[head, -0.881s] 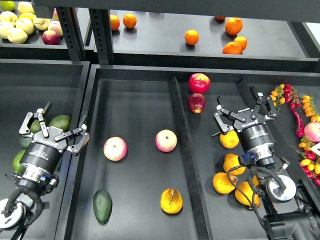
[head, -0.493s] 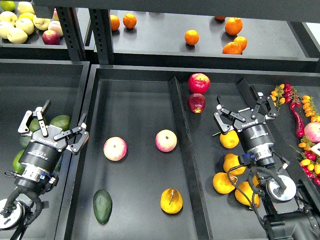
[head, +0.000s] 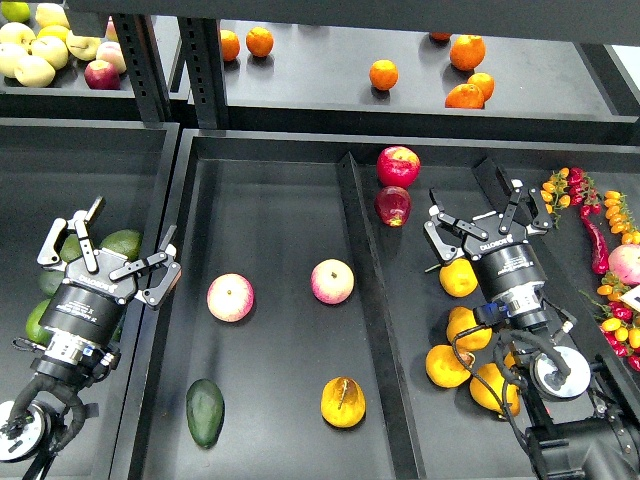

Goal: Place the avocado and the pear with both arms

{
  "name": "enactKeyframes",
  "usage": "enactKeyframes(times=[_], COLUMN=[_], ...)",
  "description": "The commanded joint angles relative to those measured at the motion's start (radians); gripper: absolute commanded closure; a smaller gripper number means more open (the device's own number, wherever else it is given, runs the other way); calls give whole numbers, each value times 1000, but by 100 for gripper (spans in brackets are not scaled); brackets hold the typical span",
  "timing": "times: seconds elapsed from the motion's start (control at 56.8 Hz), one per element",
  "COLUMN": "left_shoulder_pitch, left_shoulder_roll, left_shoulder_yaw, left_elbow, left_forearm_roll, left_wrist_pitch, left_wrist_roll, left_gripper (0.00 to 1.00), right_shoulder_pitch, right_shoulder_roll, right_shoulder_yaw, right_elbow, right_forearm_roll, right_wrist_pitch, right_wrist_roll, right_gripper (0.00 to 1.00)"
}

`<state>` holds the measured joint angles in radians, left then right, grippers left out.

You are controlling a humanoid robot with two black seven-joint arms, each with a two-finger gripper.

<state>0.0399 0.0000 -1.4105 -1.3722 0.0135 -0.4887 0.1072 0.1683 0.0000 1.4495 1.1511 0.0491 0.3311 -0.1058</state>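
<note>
From the head view, the avocado (head: pixel 205 412) lies in the near left corner of the middle tray (head: pixel 270 200), its narrow end pointing away from the robot, and the pear (head: pixel 343 401) sits near the front of the same tray, close to the divider (head: pixel 372 310) on its right, brown streak facing up. Two pink-yellow apples (head: pixel 231 297) rest further back in that tray, well apart from both fruits. The left tool (head: pixel 108 255) hovers with its fingers spread wide and nothing between them, above the tray's left wall and beside the lighter green avocados (head: pixel 121 243) in the left bin. The right tool (head: pixel 490 222) is likewise open and empty, poised over the yellow-orange pears (head: pixel 459 278) in the right compartment, beyond the divider. Both task fruits appear still to be picked up from the middle tray, so the step in hand looks like bringing the arms to them. To do it well, each arm should lift straight up before travelling sideways, so that the left fingers do not clip the tray wall and the right ones do not nudge the loose pears beneath. When the fruits are gripped, the avocado is best taken across its narrow width; the pear is round and could roll against the divider.
</note>
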Motion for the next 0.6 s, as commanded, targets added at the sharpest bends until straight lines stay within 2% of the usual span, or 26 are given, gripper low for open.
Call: enactKeyframes(times=[0.0,0.123,0.194,0.264,0.317,0.44,0.511,0.564,0.581], left_shoulder_pitch=[0,-2,-11,-23,-46,-93,-133,-164,-198], left_shoulder_roll=[0,0,0,0,0,0,0,47,113], left_shoulder_yaw=[1,-7,-13,-18,-28,-39,-25,-15,16], left_elbow=[1,1,-1,-1,-1,1,2,5,10], left_forearm_roll=[-3,-6,-7,-9,-9,-9,-10,-17,-47], left_wrist_pitch=[0,0,0,0,0,0,16,28,33], left_wrist_roll=[2,16,58,149,235,382,382,382,382], left_gripper=[0,0,0,0,0,4,4,6,10], right_shoulder_pitch=[-1,-1,-1,0,2,2,2,2,4], right_shoulder_roll=[0,0,0,0,0,0,0,0,0], right_shoulder_yaw=[-3,-3,-3,-3,2,9,9,11,11], right_elbow=[-2,-4,-4,-4,-4,-4,-4,-4,-4], right_forearm_roll=[0,2,2,2,3,5,6,6,6], right_wrist_pitch=[-4,-7,-7,-7,-7,-7,-7,-7,-7], right_wrist_roll=[0,0,0,0,0,-2,-2,-2,-2], right_gripper=[0,0,0,0,0,0,0,0,0])
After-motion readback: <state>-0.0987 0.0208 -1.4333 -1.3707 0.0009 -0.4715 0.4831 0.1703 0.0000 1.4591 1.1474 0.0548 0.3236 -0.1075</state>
